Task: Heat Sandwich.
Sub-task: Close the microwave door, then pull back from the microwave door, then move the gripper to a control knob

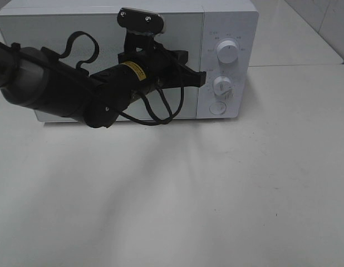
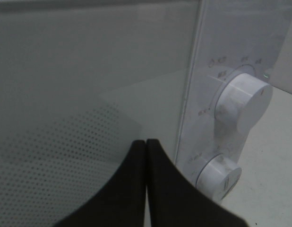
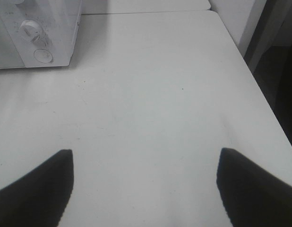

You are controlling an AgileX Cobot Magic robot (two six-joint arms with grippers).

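The left gripper (image 1: 201, 78) hangs before the microwave (image 1: 66, 28), jaws pressed together on nothing, tips at the right edge of its door (image 2: 89, 71), just beside the lower knob (image 1: 222, 86) — placed, I judge, to press the door home or reach the dials. The door is closed and clouded; the sandwich shows in no view — perhaps inside, I cannot tell. The right gripper (image 3: 145, 152) hovers over the white table (image 3: 150, 71), jaws spread, empty.

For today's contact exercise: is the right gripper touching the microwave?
Apart. The right wrist view shows the right gripper, jaws open, over the table, with a stretch of tabletop between it and the microwave.
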